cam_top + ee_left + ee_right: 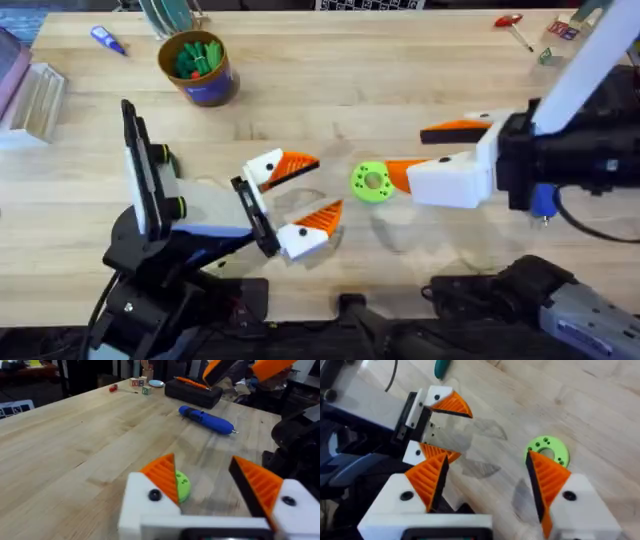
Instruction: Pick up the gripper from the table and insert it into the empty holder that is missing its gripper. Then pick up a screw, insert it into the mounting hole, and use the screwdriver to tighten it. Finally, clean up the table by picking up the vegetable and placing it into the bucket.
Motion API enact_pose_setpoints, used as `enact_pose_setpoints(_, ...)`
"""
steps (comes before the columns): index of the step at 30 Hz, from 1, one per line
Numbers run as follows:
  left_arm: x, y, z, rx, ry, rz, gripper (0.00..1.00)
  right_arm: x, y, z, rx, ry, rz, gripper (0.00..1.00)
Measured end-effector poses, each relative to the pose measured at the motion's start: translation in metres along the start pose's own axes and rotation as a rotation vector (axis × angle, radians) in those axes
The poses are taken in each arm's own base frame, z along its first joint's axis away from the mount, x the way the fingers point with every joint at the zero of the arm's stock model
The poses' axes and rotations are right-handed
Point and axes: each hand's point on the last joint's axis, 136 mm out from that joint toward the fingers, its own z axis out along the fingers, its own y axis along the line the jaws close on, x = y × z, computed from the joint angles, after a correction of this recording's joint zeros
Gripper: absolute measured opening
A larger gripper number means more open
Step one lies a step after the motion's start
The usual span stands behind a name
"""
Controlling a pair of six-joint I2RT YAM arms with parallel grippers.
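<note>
My left gripper (325, 185) stands open low over the table (330, 80), an orange ribbed pad on each white finger. From the right, my right gripper (405, 150) faces it, open too and with both orange pads. A lime-green disc (371, 182) lies on the wood between the two, just off the right gripper's nearer fingertip. The blue screwdriver (207, 419) lies behind the right arm, mostly covered in the overhead view. At the back left the bucket (198, 68) stands upright with green pieces inside. The loose gripper piece, the empty holder and the screw are out of view.
A small blue pen-like tool (107, 40) lies at the back left, a clear plastic box (35, 100) at the left edge. A red-handled screwdriver (513, 25) and toy blocks (562, 30) sit at the back right. A black case (192, 390) lies beyond the blue screwdriver.
</note>
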Motion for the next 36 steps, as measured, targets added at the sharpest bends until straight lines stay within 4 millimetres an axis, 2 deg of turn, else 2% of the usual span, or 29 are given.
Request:
enact_pose_setpoints(4,0.000,0.000,0.000,0.000,0.000,0.001,0.538,0.005,-0.002,0.004,0.000,0.004,0.037,0.910)
enact_pose_setpoints(7,0.000,0.000,0.000,0.000,0.000,0.003,0.178,0.005,-0.004,0.006,0.001,0.012,0.054,0.910)
enact_pose_setpoints(8,0.000,0.000,0.000,0.000,0.000,0.002,0.077,0.005,-0.004,0.007,0.001,0.013,0.058,0.912)
enact_pose_setpoints(9,0.000,0.000,0.000,0.000,0.000,0.003,0.022,0.005,-0.004,0.008,0.002,0.017,0.061,0.911)
enact_pose_setpoints(14,0.000,0.000,0.000,0.000,0.000,0.002,0.009,0.009,-0.012,0.018,0.020,0.065,0.095,0.911)
enact_pose_setpoints(17,0.000,0.000,0.000,0.000,0.000,0.003,0.007,0.011,-0.027,0.028,0.063,0.103,0.134,0.915)
enact_pose_setpoints(21,0.000,0.000,0.000,0.000,0.000,0.002,0.007,0.015,-0.070,0.044,0.177,0.168,0.242,0.915)
enact_pose_setpoints(23,0.000,0.000,0.000,0.000,0.000,0.002,0.007,0.019,-0.101,0.048,0.248,0.194,0.324,0.915)
enact_pose_setpoints(26,0.000,0.000,0.000,0.000,0.000,0.002,0.007,0.026,-0.150,0.043,0.353,0.206,0.448,0.915)
enact_pose_setpoints(30,0.000,0.000,0.000,0.000,0.000,0.002,0.007,0.036,-0.210,0.020,0.486,0.195,0.563,0.918)
enact_pose_setpoints(36,0.000,0.000,0.000,0.000,0.000,0.002,0.007,0.039,-0.290,-0.049,0.818,0.169,0.572,0.918)
